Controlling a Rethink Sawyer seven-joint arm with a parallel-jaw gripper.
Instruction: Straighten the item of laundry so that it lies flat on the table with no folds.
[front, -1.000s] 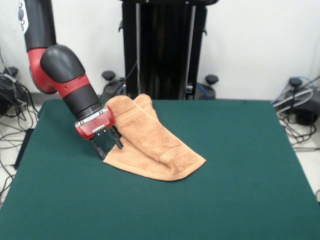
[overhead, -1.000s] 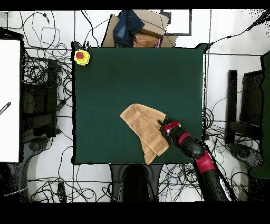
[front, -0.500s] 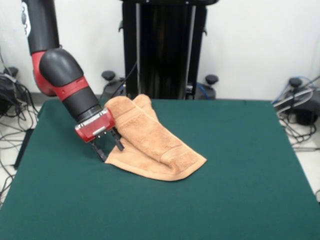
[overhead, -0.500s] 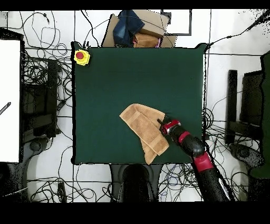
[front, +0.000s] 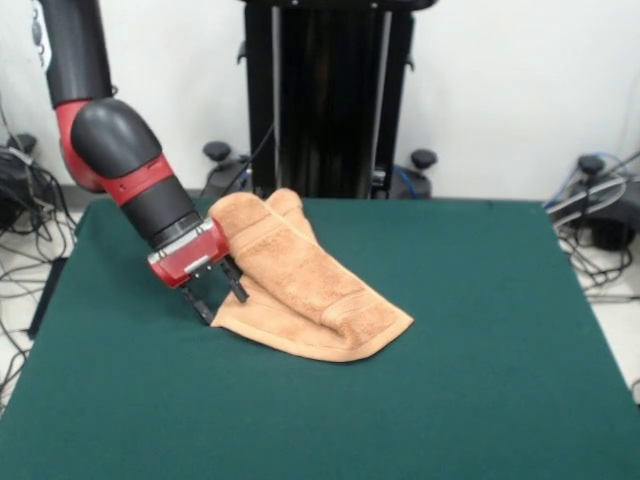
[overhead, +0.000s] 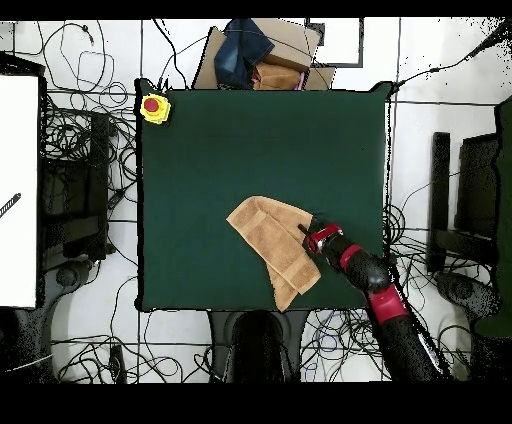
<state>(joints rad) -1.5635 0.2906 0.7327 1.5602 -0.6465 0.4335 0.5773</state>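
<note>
The item of laundry, a light orange-tan towel (front: 305, 280), lies folded over itself on the table (front: 450, 350), with one end bunched near the far edge. From above, the towel (overhead: 272, 240) sits in the table's (overhead: 250, 140) lower middle. My gripper (front: 222, 303) is tilted down at the towel's left corner. It is open, with one finger on the green top just outside the edge and the other over the cloth. In the overhead view the gripper (overhead: 307, 231) touches the towel's right edge.
A yellow box with a red button (overhead: 154, 106) sits on the table's upper left corner in the overhead view. A cardboard box with blue cloth (overhead: 255, 55) lies beyond the top edge. Cables cover the floor all round.
The arm's elbow has drifted slightly sideways while the gripper stays at the towel's corner. The towel has hardly moved.
</note>
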